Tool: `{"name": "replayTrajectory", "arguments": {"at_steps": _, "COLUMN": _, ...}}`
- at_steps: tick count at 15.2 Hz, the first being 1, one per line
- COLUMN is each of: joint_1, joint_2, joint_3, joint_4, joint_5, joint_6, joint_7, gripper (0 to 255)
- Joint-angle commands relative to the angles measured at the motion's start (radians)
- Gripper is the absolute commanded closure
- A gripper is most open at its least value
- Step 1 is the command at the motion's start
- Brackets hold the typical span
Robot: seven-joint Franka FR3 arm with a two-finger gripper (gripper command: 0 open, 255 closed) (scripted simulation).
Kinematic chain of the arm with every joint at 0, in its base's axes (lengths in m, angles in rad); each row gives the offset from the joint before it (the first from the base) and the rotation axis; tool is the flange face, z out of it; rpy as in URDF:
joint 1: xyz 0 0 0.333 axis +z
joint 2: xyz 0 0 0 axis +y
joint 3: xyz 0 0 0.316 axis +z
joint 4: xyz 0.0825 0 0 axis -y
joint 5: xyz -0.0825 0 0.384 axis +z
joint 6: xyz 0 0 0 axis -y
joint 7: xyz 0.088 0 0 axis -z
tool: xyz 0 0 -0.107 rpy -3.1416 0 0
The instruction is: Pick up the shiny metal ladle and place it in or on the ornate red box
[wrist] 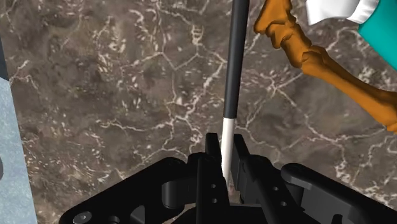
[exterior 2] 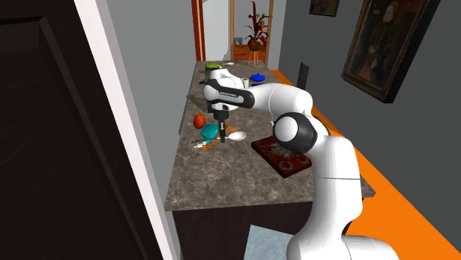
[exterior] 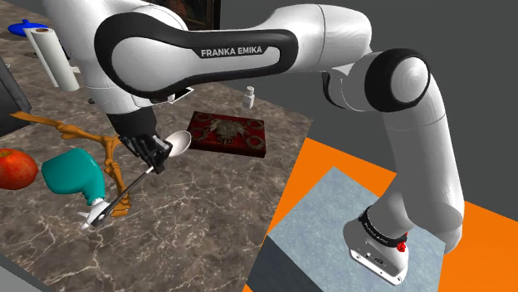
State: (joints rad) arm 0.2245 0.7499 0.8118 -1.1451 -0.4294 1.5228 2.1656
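Now ladle (exterior: 179, 143) in tool (exterior: 154, 161), beside box (exterior: 228, 133)

We see the ladle (exterior: 178, 143), silver bowl and black handle, tilted bowl-up, clasped between the fingers (wrist: 242, 168); the ornate dark-red box (exterior: 228, 133) lies flat on the bench (exterior: 207, 216) nearby.

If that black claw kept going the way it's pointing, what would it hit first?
The gripper would likely meet the marble countertop; the ladle it clasps runs ahead and would touch first.
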Motion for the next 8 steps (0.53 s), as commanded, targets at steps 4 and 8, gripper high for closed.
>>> {"name": "replayTrajectory", "arguments": {"at_steps": 4, "joint_1": 0.031, "joint_2": 0.005, "joint_3": -0.002, "joint_4": 0.087, "joint_5": 0.000, "joint_6": -0.072, "joint_7": -0.008, "gripper": 255}}
{"name": "replayTrajectory", "arguments": {"at_steps": 8, "joint_1": -0.117, "joint_2": -0.090, "joint_3": 0.022, "joint_4": -0.077, "joint_5": 0.035, "joint_6": -0.014, "joint_7": -0.069, "gripper": 255}}
